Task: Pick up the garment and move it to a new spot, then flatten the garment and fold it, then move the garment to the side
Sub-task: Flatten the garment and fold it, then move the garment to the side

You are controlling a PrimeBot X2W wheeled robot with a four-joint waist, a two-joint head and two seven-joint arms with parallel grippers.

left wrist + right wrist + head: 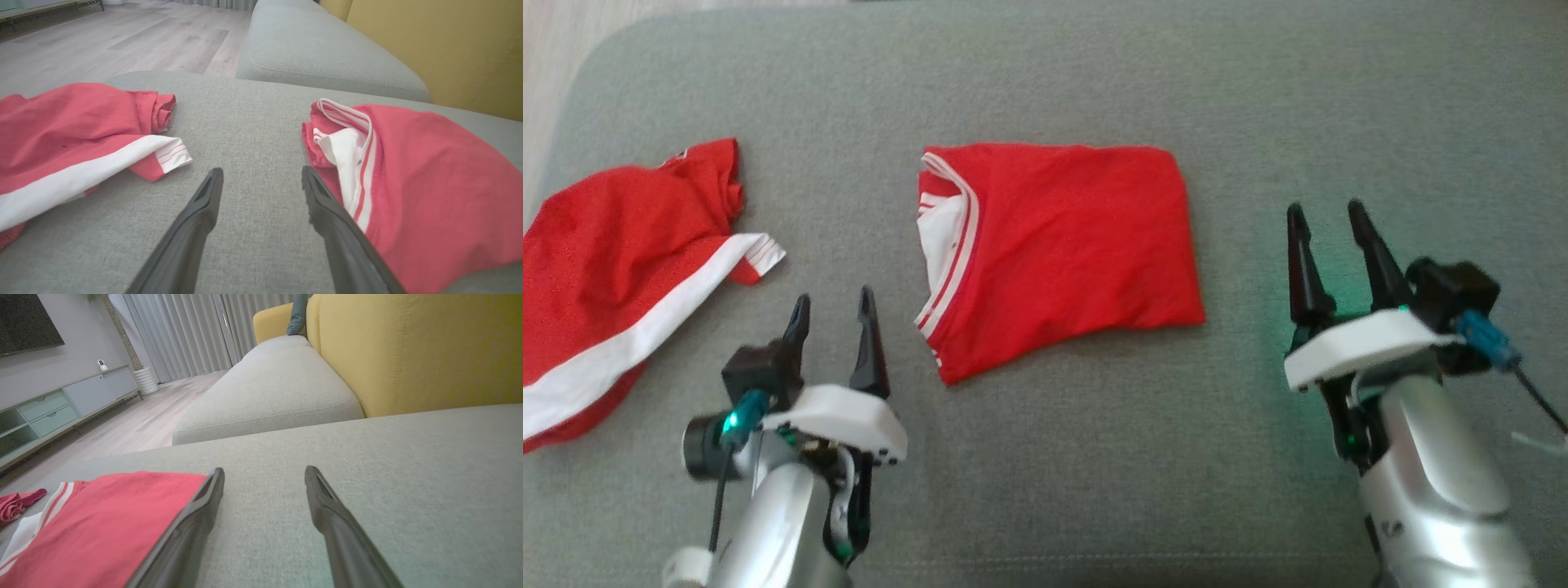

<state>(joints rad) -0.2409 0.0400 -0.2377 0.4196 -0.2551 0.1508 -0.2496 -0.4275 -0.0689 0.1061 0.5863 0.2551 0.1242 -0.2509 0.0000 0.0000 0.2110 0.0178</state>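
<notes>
The garment (pixel 1062 245) is a red shirt with white striped trim, folded into a rough rectangle in the middle of the grey cushion. It also lies at the right in the left wrist view (pixel 429 179) and at the lower left in the right wrist view (pixel 102 531). My left gripper (pixel 835 306) (pixel 262 176) is open, just left of the garment's striped edge, holding nothing. My right gripper (pixel 1327 214) (pixel 264 474) is open and empty, off the garment's right edge over bare cushion.
A second red and white garment (pixel 621 278) (pixel 73 130) lies crumpled at the cushion's left edge. The grey cushion (pixel 1094 457) stretches wide around both. Another grey seat (pixel 269 392) and a yellow backrest (pixel 408 347) lie beyond, with wooden floor (pixel 122 36) past the far edge.
</notes>
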